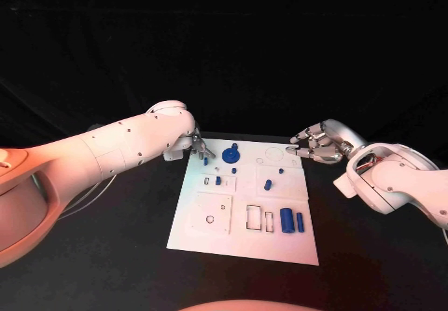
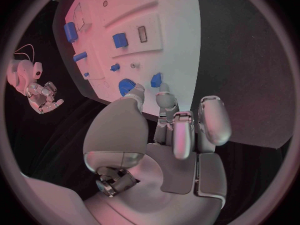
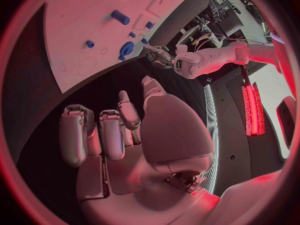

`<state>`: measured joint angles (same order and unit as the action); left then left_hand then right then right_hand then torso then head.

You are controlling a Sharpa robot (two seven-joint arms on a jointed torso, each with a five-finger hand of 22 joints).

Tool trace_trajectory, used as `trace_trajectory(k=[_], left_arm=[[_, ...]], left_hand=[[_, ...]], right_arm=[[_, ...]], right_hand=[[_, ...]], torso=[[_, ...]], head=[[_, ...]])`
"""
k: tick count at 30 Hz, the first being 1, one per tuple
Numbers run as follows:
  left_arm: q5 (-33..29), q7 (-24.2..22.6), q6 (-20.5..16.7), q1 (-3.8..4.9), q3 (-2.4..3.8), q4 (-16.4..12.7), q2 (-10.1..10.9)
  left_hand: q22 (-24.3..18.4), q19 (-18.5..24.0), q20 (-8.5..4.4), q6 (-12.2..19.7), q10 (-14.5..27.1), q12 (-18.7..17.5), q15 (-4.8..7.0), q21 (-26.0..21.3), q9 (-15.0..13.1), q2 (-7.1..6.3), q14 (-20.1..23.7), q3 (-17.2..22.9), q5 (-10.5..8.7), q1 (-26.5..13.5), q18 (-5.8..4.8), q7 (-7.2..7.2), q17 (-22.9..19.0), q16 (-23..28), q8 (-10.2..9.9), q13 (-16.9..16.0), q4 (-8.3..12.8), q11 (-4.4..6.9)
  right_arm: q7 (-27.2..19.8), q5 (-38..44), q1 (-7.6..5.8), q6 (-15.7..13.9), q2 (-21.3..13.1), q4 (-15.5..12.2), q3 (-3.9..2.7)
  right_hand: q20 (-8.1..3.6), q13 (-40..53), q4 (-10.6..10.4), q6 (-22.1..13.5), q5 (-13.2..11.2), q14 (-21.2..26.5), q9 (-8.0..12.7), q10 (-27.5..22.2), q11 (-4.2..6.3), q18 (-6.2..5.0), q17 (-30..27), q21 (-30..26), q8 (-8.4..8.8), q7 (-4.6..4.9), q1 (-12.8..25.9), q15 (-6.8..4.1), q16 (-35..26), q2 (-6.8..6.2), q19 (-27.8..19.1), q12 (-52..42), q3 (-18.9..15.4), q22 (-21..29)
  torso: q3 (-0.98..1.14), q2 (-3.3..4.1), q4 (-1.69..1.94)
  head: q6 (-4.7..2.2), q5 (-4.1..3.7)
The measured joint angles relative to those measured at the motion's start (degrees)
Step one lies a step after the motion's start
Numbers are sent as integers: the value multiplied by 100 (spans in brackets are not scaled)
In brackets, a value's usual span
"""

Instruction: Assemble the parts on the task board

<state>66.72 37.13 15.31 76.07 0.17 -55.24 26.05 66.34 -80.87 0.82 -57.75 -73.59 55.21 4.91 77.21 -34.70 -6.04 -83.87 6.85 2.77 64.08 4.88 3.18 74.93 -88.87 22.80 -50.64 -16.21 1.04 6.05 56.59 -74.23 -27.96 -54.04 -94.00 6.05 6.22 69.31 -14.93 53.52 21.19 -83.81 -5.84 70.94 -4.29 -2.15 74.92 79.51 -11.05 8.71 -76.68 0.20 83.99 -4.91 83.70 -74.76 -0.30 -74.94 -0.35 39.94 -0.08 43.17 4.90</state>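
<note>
Black bench (image 1: 112, 259) carries the white task board (image 1: 234, 243), blue parts (image 1: 287, 220) scattered on it. Left robot hand (image 1: 198, 148), at its eleven o'clock corner, seemingly pinches nothing; right robot hand (image 1: 316, 148), at one o'clock, hangs nearly closed, empty.

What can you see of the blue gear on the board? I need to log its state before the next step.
The blue gear is a small round toothed disc, plastic-looking, lying flat near the far edge of the white task board, on the robot's left half. A smaller blue round bit sits just beyond it; whether they are joined I cannot tell. The left hand hovers right beside it, fingertips close to a small blue part next to the gear; contact with the gear itself is not clear. The left wrist view shows its teeth.
</note>
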Motion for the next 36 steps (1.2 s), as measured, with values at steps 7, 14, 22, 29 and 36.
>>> trace_trajectory(k=[7, 14, 22, 29, 36], left_arm=[[0, -16, 29, -22, -5, 21, -8], [-3, -29, 34, -27, -6, 25, -5], [-19, -41, 34, -28, -6, 36, -3], [-53, -54, 33, -28, -6, 41, -5], [-100, -87, 45, -27, -6, 42, -5]], left_hand=[[6, 0, 0, 0, 0, 0, 0, 0, 18, 47, 0, 0, 0, 47, 0, 0, 0, 0, 0, 0, 0, 0], [6, 0, 0, 0, 0, 0, -12, 0, 33, 84, -12, -16, 0, 84, -1, 0, -1, 0, -22, 6, 16, 0], [10, 0, 0, 0, 0, 0, -21, 0, 70, 249, -21, -14, 0, 272, 0, 0, -1, 0, -22, 21, 17, 0], [19, 0, 0, 1, 0, 0, -21, 0, 114, 441, -21, 135, 0, 592, -1, 0, -2, 0, -52, 56, 166, 0], [25, 0, 0, 1, 61, -67, -21, 0, 187, 538, -21, 387, -1, 1011, 0, 0, -2, 0, -122, 131, 418, 20]], right_arm=[[0, 0, 0, 0, 1, 0, 0], [-1, 0, 0, 0, 4, 1, 0], [-1, 0, 0, 0, 4, 2, 0], [-2, 0, 0, 0, 6, 4, 0], [-3, 0, 0, 0, 7, 4, 0]], right_hand=[[0, 0, 0, 0, 0, 0, 0, 0, 0, 0, 0, 0, 0, 0, 0, 0, 0, 0, 0, 0, 0, 1], [0, 0, 0, 0, 0, 0, 0, 0, 0, 0, -1, 0, 0, 0, 0, 0, 0, 0, 0, 0, 0, 1], [0, 0, 0, 0, 0, 0, -1, 0, 0, 0, -1, 0, 0, 0, 0, 0, 0, 0, 0, 0, 0, 2], [0, 0, 0, 0, 0, 0, -1, 0, 0, 0, -1, 0, 0, 0, 0, 0, 0, 0, 0, 0, 0, 2], [0, 0, 0, 0, -1, 0, -1, 0, 0, 0, -1, 0, 0, 0, 0, 0, 0, 0, 0, 0, 0, 3]], torso=[[1, 1, 1], [2, 2, 1], [3, 1, 0], [4, 0, -1], [3, -1, 0]], head=[[5, 0], [6, -5], [10, -10], [15, -11], [24, -8]])
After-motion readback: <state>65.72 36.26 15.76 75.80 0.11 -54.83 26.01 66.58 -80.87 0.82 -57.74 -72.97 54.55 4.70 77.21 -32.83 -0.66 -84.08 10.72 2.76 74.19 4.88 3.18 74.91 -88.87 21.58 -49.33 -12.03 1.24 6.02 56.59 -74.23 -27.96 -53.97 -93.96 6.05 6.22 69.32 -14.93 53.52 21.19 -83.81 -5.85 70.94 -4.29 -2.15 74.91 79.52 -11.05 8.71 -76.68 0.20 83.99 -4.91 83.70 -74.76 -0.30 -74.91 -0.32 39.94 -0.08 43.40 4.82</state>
